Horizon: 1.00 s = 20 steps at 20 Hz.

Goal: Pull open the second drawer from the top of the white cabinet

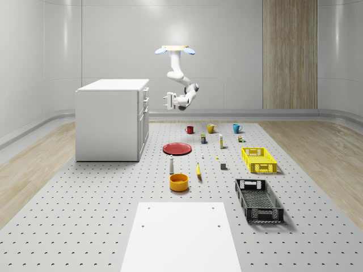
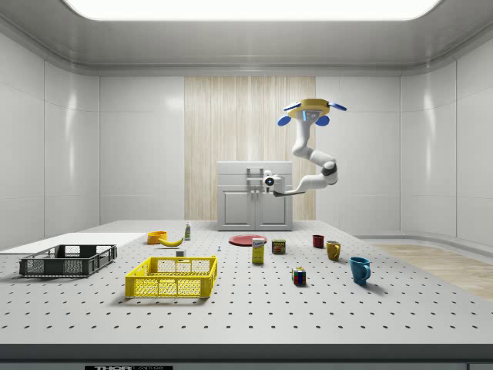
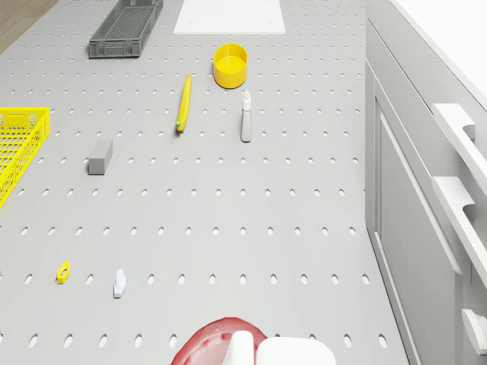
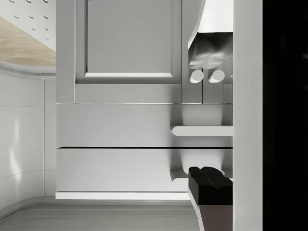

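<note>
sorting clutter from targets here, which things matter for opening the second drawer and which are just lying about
For the job:
white cabinet
second drawer handle
tool, in front of the drawers under the hovering drone

Just lying about:
red plate
orange bowl
banana
three mugs
yellow crate
black crate

The drone (image 1: 175, 50) has a flat yellow body with blue rotor discs at its sides. Under it hangs a white arm (image 1: 180, 80) of rounded, jointed segments with dark bands at the joints. Its gripper (image 1: 167, 101) is white, and one finger pad (image 4: 210, 185) looks black
</note>
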Motion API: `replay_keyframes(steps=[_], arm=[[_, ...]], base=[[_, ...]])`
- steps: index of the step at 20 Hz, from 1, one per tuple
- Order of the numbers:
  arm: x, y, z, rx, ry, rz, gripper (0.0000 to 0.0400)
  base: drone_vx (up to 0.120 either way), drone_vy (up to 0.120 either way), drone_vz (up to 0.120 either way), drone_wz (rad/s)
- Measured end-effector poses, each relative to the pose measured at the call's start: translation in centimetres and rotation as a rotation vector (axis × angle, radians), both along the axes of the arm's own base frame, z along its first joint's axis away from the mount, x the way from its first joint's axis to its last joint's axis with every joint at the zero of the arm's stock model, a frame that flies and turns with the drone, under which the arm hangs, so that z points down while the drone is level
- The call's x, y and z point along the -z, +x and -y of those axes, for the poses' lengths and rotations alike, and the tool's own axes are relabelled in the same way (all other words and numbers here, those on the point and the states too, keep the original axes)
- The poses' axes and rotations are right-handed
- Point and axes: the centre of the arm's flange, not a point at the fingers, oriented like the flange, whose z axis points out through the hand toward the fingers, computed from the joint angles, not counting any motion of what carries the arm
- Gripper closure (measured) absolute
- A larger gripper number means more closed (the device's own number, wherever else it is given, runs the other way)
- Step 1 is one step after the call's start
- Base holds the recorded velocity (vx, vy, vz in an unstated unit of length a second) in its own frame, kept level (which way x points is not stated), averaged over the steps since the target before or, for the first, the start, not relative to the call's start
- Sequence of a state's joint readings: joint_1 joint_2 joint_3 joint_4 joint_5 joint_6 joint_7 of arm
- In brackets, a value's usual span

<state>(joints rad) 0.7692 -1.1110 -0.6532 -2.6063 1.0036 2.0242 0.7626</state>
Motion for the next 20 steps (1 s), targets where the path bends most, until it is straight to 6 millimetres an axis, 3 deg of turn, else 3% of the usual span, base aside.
replay_keyframes(steps=[7, 12, 20], arm=[[0.0, 0.0, -0.3, 0.0, 0.0, 0.0, 0.01], [0.0, 0.0, -1.5, 0.0, 0.0, 0.0, 0.01], [0.0, 0.0, -5.2, 0.0, 0.0, 0.0, 0.01]], base=[[0.114, 0.0, 0.0, 0.0], [0.0, 0.0, 0.0, 0.0], [0.0, 0.0, 0.0, 0.0]])
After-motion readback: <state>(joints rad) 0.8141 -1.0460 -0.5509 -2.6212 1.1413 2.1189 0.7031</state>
